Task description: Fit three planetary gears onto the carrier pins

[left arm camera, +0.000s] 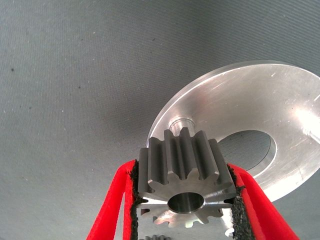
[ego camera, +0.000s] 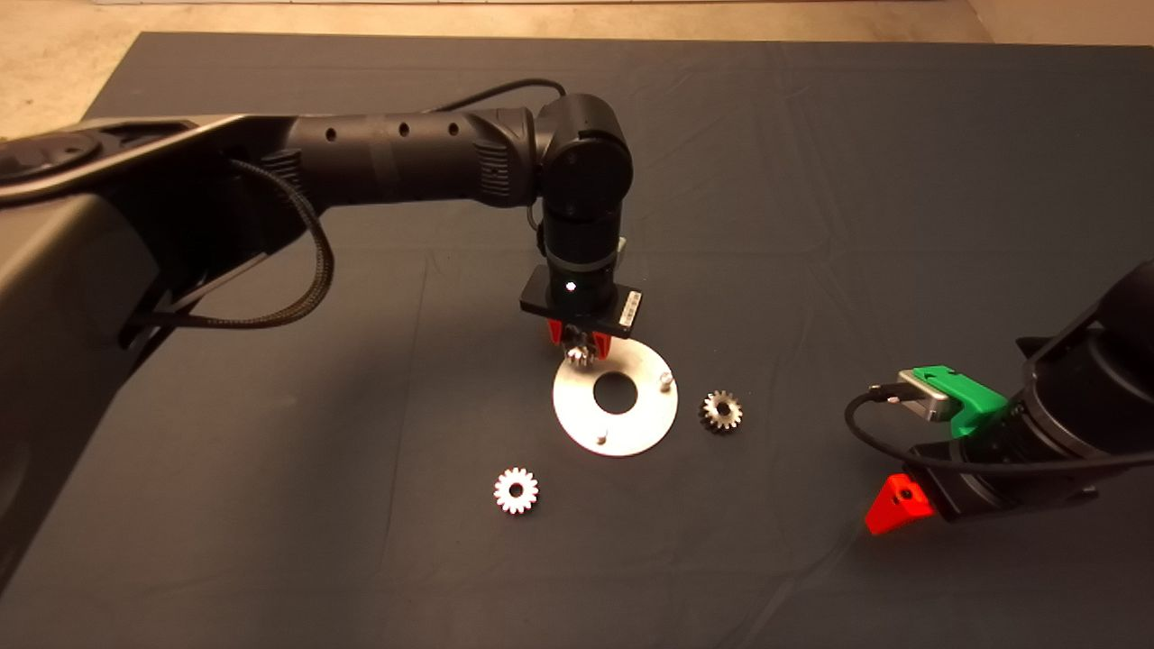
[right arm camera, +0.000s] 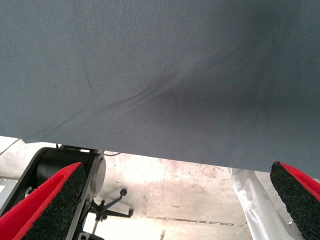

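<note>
Planetary gear sits clamped in your left gripper, bore axis roughly vertical, above the disc near a carrier pin; your right gripper waits, jaws wide, empty.

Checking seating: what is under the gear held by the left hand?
Under the held gear shows the disc and one pin beyond it; contact beneath is covered.

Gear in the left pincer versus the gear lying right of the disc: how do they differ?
The held gear is clamped between the left pincer's fingers above the disc, near a pin; the right-hand gear lies free on the mat, off the disc. Both are silvery spur gears.
</note>
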Robot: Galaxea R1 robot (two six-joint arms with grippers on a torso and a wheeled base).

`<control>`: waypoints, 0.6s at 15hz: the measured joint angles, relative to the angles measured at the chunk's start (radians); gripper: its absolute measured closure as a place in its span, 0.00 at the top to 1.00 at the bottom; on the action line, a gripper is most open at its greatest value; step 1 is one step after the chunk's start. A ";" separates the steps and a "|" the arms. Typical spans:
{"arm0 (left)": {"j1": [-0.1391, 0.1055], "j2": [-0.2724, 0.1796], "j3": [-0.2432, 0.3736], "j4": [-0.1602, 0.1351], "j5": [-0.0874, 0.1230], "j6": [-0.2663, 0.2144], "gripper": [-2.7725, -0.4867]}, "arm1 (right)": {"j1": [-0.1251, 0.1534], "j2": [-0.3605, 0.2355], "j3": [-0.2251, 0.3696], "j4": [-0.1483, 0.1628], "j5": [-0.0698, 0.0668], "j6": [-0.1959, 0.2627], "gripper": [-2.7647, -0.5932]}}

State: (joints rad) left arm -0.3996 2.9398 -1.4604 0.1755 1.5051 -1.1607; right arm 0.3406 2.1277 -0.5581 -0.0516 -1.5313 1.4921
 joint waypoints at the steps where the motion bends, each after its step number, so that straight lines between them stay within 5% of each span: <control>1: 0.000 0.001 -0.001 0.000 0.003 -0.012 0.18 | 0.000 0.000 0.000 0.000 0.000 0.000 1.00; 9: 0.000 0.003 -0.006 -0.005 0.005 -0.056 0.18 | 0.000 0.000 0.000 0.000 0.000 0.000 1.00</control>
State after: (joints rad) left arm -0.3998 2.9423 -1.4668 0.1705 1.5104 -1.2170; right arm 0.3406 2.1272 -0.5581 -0.0515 -1.5313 1.4921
